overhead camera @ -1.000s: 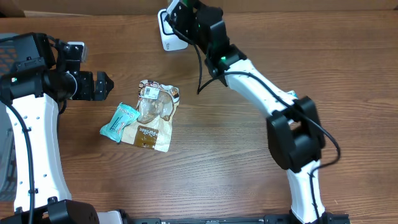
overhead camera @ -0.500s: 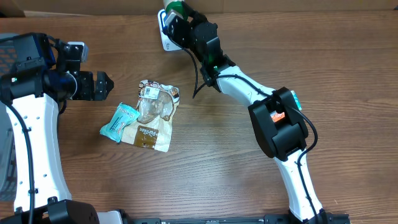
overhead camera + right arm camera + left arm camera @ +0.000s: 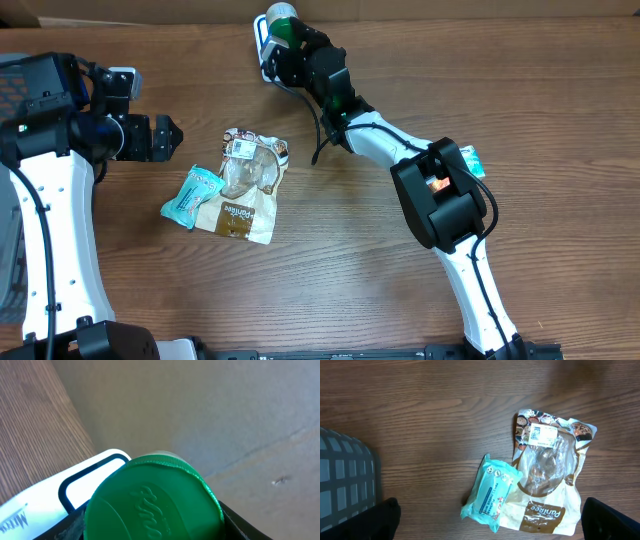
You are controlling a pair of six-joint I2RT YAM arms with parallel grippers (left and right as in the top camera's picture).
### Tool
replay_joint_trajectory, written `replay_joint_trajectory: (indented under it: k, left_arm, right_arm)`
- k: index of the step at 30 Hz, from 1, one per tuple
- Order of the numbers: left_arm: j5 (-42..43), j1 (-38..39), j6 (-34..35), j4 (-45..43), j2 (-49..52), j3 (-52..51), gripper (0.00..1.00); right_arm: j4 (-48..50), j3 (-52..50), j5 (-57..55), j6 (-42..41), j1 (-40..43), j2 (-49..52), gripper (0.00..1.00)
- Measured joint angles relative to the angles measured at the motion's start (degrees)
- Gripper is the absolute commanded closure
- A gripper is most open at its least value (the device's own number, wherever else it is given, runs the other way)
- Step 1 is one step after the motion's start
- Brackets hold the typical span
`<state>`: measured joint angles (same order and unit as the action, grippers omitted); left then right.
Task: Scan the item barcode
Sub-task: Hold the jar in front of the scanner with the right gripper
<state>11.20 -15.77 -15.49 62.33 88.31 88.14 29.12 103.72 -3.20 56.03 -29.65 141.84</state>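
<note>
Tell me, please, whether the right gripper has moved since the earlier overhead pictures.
Yes. Against the white scanner, the right gripper has moved down over it, covering more of it, with its green-lidded item now showing.

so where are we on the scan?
Done: green-lidded item gripped by right end effector. In hand: it is held at the white scanner; no read visible. Remaining: teal packet and brown bag lie on the table, scanned or not I cannot tell; left end effector open, empty.
</note>
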Motion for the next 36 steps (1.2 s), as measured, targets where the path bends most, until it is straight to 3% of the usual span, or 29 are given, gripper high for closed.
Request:
replay_joint_trajectory:
  k: [12, 18, 25, 31, 36]
  left_arm:
    - [0.0, 0.0, 0.0, 0.0, 0.0, 0.0, 0.0]
    - [-0.02, 0.0, 0.0, 0.0, 0.0, 0.0, 0.0]
    - [-0.02, 0.0, 0.0, -0.02, 0.0, 0.0, 0.01]
    - [0.0, 0.0, 0.0, 0.0, 0.0, 0.0, 0.0]
    - [0.0, 0.0, 0.0, 0.0, 0.0, 0.0, 0.01]
  right_arm:
    - [1.66, 0.0, -0.35, 3.56, -0.2, 0.0, 0.52]
    - [-2.86, 0.0, -0.68, -1.11, -0.87, -1.55, 0.48]
    - [-24.06, 0.0, 0.02, -13.18, -2.58, -12.96, 0.48]
    - [-50.31, 0.44, 9.66, -30.29, -3.06, -26.6, 0.49]
    - [-72.24, 1.18, 15.04, -38.03, -2.62, -30.58, 0.48]
